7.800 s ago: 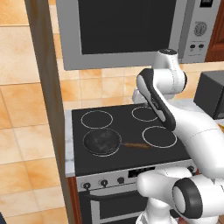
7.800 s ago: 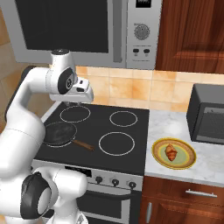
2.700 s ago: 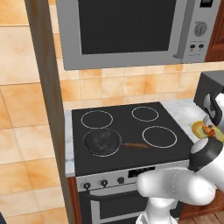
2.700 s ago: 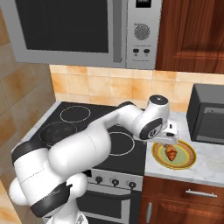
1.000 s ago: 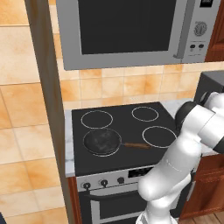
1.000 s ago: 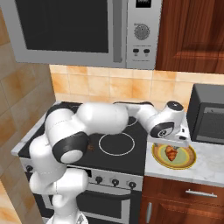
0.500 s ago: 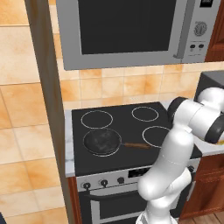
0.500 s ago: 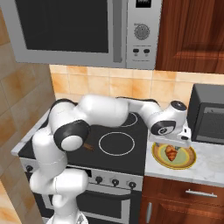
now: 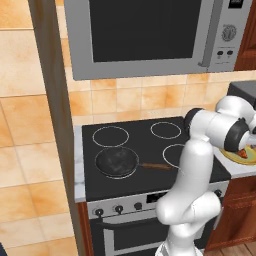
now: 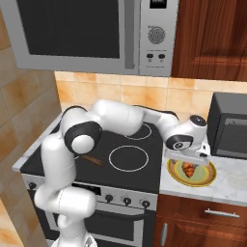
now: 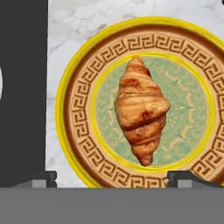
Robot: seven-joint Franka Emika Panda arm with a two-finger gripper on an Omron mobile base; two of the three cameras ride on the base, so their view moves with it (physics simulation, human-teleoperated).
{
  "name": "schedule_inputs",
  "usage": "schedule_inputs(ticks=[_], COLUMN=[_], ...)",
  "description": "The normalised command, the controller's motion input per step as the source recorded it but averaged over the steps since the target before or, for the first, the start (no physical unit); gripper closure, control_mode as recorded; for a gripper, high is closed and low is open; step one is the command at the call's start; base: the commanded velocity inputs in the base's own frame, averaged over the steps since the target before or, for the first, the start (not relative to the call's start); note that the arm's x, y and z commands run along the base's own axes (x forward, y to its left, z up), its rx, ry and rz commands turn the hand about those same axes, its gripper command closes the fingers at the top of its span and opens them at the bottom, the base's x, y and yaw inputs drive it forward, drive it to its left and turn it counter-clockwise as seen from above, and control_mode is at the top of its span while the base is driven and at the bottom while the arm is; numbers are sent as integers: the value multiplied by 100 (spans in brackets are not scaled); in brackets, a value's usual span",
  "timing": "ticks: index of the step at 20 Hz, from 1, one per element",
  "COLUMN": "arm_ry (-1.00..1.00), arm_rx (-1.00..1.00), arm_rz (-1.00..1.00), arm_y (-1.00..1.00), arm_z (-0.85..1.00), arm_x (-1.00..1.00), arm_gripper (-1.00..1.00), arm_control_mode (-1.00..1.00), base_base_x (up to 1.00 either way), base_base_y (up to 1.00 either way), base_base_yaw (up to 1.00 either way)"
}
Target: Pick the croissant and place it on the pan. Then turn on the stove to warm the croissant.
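Directly above the yellow-rimmed plate (image 11: pixel 70 131), I am holding my gripper (image 11: pixel 113 178) with its two fingers spread wide apart and nothing between them, the dark tips showing at about 7 and 5 o'clock in the hand view. At the centre of that view the croissant (image 11: pixel 141 114) is lying on the plate's green patterned middle, its long axis running from roughly 12 o'clock to 6 o'clock, its golden ridges facing the camera; neither finger is touching it. From the right base view, my gripper (image 10: pixel 188 158) is hanging just over the croissant (image 10: pixel 188 169), which is sitting on the plate (image 10: pixel 176 177) on the pale marble counter (image 10: pixel 226 185), just to the 3 o'clock side of the stove (image 10: pixel 140 166). Behind the plate, at about 1 o'clock from it, a dark box-shaped appliance (image 10: pixel 229 126) is standing against the wall. In the left base view the pan (image 9: pixel 116 162) is resting on the front-left burner of the stove (image 9: pixel 100 187), its wooden handle pointing toward 3 o'clock, well apart from the plate (image 9: pixel 239 158) at the far right edge, where a sliver of the croissant (image 9: pixel 242 153) is peeking out beside my arm. Overhead, the grey microwave (image 9: pixel 145 35) is filling the wall above the cooktop.
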Motion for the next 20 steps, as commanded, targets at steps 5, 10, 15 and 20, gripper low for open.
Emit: schedule_inputs(ticks=[5, 10, 15, 20], arm_ry=[0, 0, 0, 0], arm_rx=[3, 4, 2, 1], arm_rz=[4, 5, 5, 5], arm_y=[-12, -14, -6, -6], arm_z=[-11, -8, -13, -24], arm_x=[9, 18, 23, 21], arm_gripper=[-100, -100, -100, -100], arm_control_mode=[-100, -100, -100, -100], base_base_x=[0, 0, 0, 0], base_base_y=[0, 0, 0, 0], base_base_yaw=[0, 0, 0, 0])
